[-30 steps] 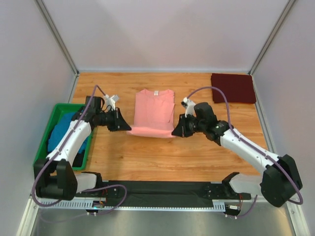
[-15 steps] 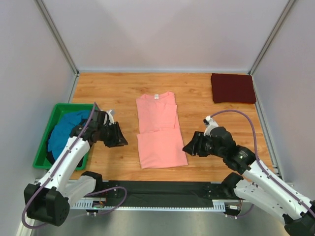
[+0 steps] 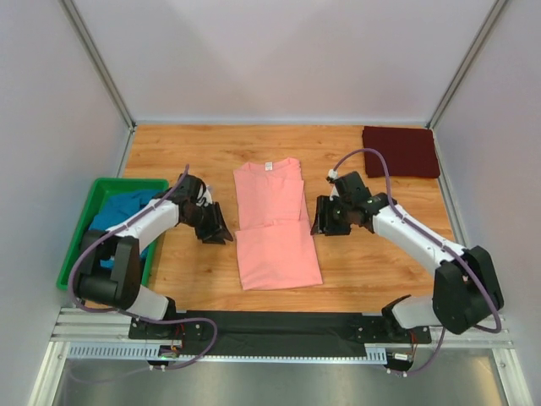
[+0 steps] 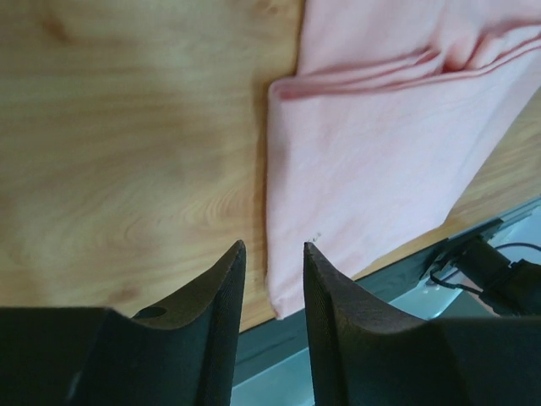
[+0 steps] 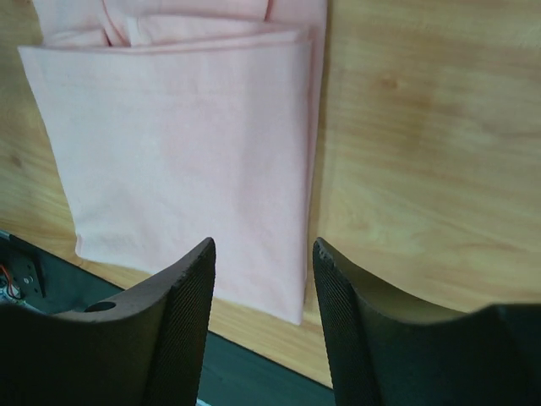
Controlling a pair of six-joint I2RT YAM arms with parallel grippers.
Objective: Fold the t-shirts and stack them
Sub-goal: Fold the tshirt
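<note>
Lowest in the overhead frame: black rail across the near table edge; just above it, lower centre, salmon-pink t-shirt, flat on the wooden table, sides folded in to make a long strip, hem end toward the rail, neck and white label toward the top of the frame; across its middle, a crosswise crease with a lapped layer of cloth.

Left of that crease: left gripper, jaws apart, nothing between them; in its wrist view, dark fingers at the bottom of the frame, a narrow gap, wood and the shirt's left edge showing through it, pink cloth filling the upper right. Right of the crease: right gripper, likewise parted and empty; in its wrist view, ribbed fingers low in the frame, the shirt's edge running up between them, pink panel at upper left, bare wood at right. Contact with the cloth: cannot tell from overhead; no clamp on it in either wrist view.

At the left edge, mid-frame: green bin holding the teal-blue t-shirt, bunched and unfolded. Farthest, at the upper right corner of the wood: dark maroon t-shirt, folded to a neat rectangle, well apart from the pink one.
</note>
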